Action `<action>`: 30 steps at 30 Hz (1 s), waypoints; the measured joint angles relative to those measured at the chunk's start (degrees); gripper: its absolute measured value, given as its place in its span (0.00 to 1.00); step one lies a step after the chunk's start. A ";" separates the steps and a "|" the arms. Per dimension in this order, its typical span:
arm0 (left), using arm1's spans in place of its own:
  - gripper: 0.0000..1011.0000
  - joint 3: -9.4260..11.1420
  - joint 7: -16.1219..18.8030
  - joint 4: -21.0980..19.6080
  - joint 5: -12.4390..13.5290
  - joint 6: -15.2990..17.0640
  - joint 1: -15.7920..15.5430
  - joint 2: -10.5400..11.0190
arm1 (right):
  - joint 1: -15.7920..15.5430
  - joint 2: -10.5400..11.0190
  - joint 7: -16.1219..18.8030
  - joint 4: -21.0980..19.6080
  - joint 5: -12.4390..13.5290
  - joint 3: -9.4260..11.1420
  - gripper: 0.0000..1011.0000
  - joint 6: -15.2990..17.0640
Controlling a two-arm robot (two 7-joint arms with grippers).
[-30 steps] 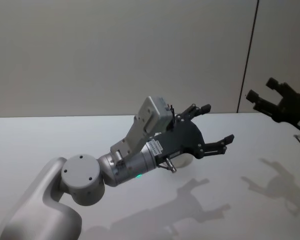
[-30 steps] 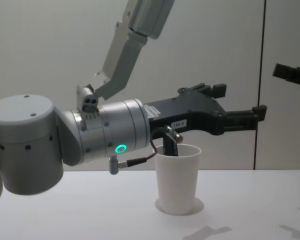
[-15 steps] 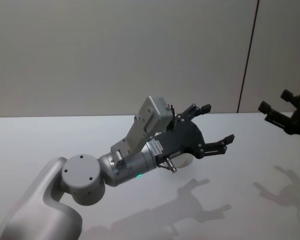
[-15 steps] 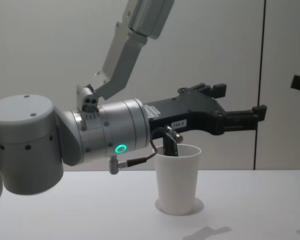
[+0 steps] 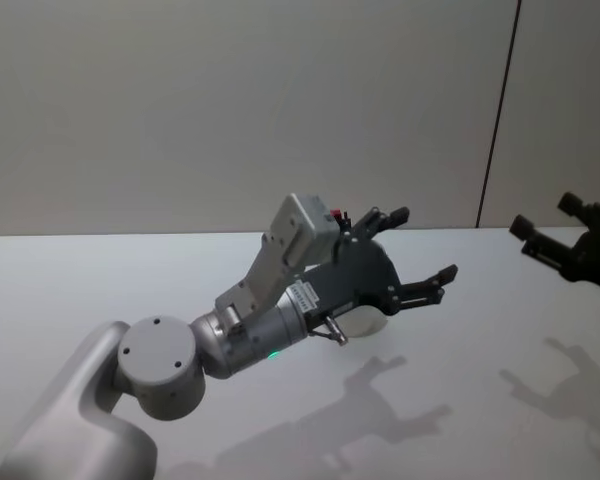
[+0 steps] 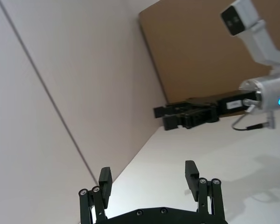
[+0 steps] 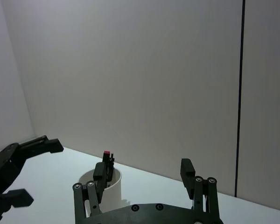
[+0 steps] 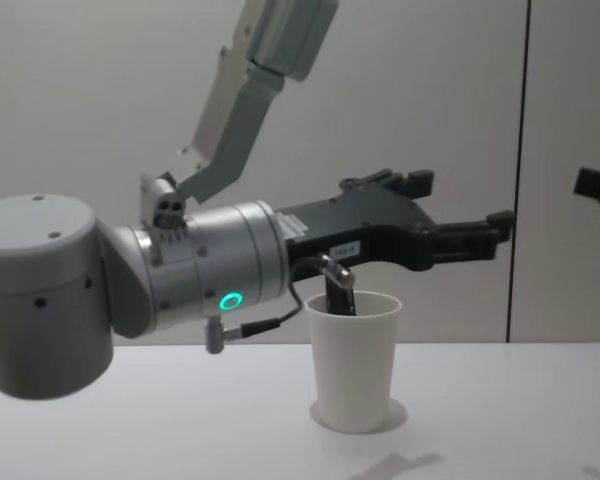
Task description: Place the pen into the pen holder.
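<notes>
My left gripper (image 8: 460, 215) hovered above the pen holder (image 8: 355, 360), fingers apart, empty; pen (image 8: 340, 295) stood inside.

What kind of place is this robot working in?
Probably a bare lab or test room. A plain white table stands against blank panelled walls, holding the pen holder with the pen in it. The left pincer hangs open above the cup; the right pincer is open off to the side.

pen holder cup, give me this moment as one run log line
white paper cup upright on white table | dark pen standing inside cup | left gripper open above cup | right gripper open, off to the right
</notes>
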 joint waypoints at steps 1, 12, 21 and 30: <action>0.99 0.05 0.56 -0.32 -0.06 0.17 0.22 0.20 | -0.26 -0.07 -0.53 -0.36 -0.28 -0.13 0.99 0.06; 0.99 0.83 8.64 -4.69 -0.84 2.62 3.17 3.00 | -4.27 -1.18 -8.55 -5.47 -4.55 -2.09 0.99 1.04; 0.99 1.45 15.44 -8.39 -1.51 4.69 5.72 5.36 | -7.62 -2.13 -15.29 -9.82 -8.12 -3.73 0.99 1.80; 0.99 2.10 22.45 -12.20 -2.13 6.82 8.28 7.78 | -11.05 -3.08 -22.19 -14.22 -11.77 -5.36 0.99 2.62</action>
